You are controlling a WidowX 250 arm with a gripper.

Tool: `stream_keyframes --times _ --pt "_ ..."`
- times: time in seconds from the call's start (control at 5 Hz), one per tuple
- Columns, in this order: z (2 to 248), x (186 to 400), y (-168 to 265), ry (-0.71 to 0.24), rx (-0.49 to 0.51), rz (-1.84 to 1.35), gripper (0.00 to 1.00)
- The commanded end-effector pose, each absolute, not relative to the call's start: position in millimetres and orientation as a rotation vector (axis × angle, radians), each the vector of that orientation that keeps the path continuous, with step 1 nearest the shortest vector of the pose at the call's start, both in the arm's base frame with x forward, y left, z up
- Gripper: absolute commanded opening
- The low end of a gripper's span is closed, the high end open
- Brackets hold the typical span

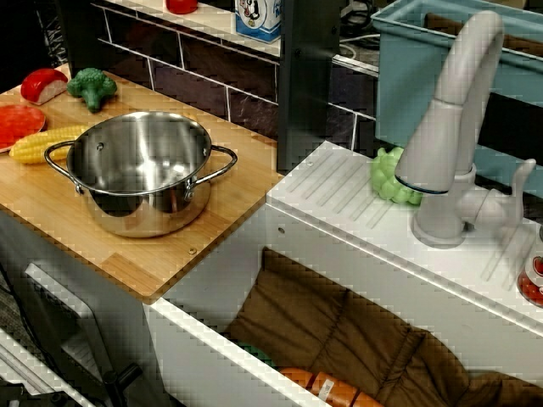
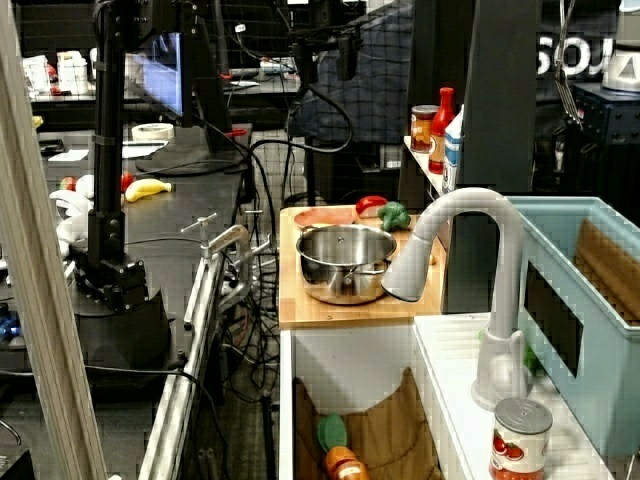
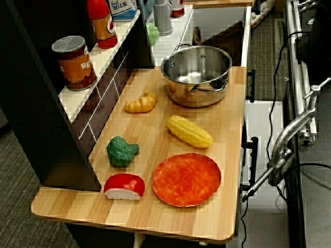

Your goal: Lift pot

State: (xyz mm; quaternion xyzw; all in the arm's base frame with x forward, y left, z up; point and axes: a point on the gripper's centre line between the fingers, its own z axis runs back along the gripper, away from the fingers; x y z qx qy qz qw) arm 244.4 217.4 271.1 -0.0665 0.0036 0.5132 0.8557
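The shiny steel pot [image 1: 140, 174] stands upright and empty on the wooden counter [image 1: 51, 203], near the edge next to the sink, with its two loop handles out to the sides. It also shows in the side view [image 2: 345, 262] and the overhead view [image 3: 196, 75]. My gripper [image 2: 325, 60] shows only in the side view, small and dark, hanging high above the counter behind the pot. Its two fingers look spread apart with nothing between them. It is far from the pot and touches nothing.
A corn cob [image 3: 190, 131], croissant [image 3: 140, 103], broccoli [image 3: 122, 151], red plate [image 3: 186, 179] and red-and-white toy [image 3: 124, 186] lie on the counter beyond the pot. The grey faucet [image 1: 450, 127] and sink [image 1: 339, 339] are beside it. A can [image 3: 76, 62] stands on the ledge.
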Motion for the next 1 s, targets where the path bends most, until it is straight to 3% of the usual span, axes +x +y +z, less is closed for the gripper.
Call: stream_keyframes --times 0.0,0.4,0.8 --pt "271 244 217 0.008 -0.140 1.079 1.00" --pt "247 247 219 0.006 -0.121 1.133 1.00" --pt "236 241 212 0.001 -0.218 1.282 1.00"
